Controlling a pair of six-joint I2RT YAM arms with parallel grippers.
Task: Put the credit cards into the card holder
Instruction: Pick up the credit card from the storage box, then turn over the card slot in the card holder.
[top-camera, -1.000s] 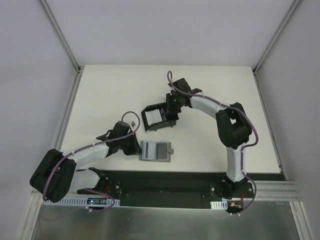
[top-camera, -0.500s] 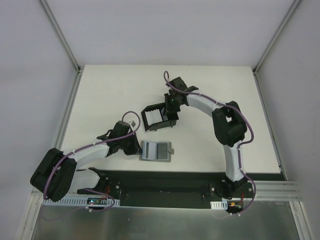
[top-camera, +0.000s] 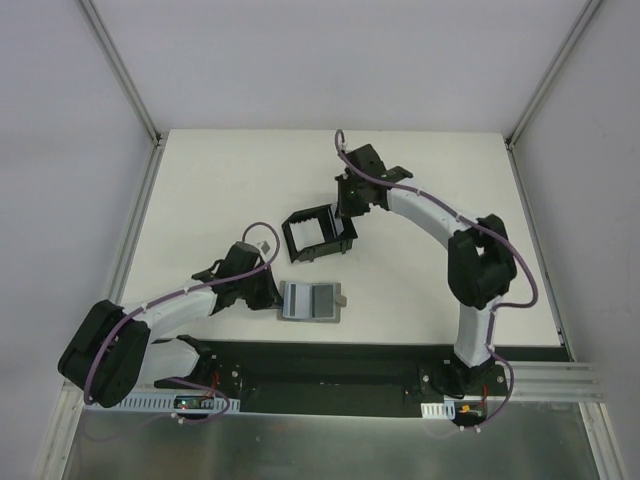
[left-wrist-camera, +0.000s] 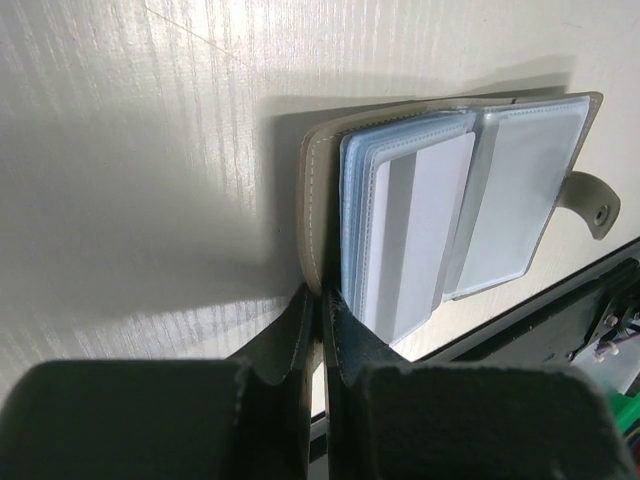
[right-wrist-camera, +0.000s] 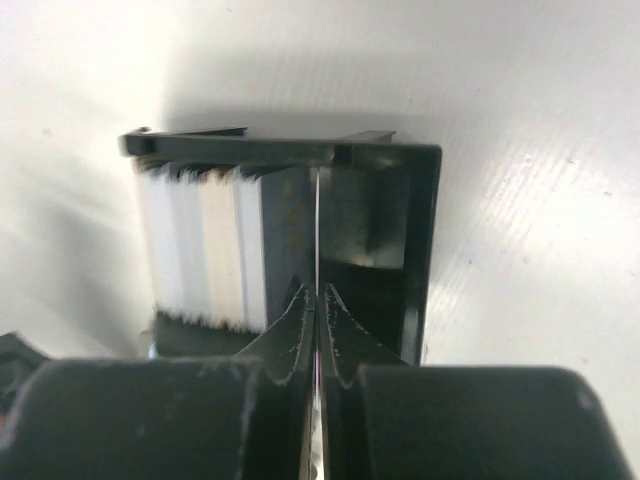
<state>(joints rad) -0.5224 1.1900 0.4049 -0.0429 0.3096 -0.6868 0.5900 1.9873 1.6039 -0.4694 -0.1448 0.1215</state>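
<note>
The black card holder (top-camera: 318, 233) stands mid-table; in the right wrist view (right-wrist-camera: 425, 250) several pale cards (right-wrist-camera: 200, 245) stand in its left slots. My right gripper (top-camera: 346, 210) is at its far right side, shut (right-wrist-camera: 316, 292) on a thin card (right-wrist-camera: 316, 225) seen edge-on, which reaches down into the holder. The grey wallet (top-camera: 312, 302) lies open near the front edge. My left gripper (top-camera: 271, 293) is shut (left-wrist-camera: 322, 292) on the wallet's left cover (left-wrist-camera: 312, 200). Clear sleeves hold a pale card (left-wrist-camera: 415, 235).
The wallet's snap tab (left-wrist-camera: 596, 205) points right. A black base rail (top-camera: 330, 365) runs along the near table edge just below the wallet. White walls with metal frame bars (top-camera: 135, 230) enclose the table.
My right arm's elbow has swung to the right and its wrist has shifted slightly toward the back, still over the holder. The left arm and wallet have stayed put.
</note>
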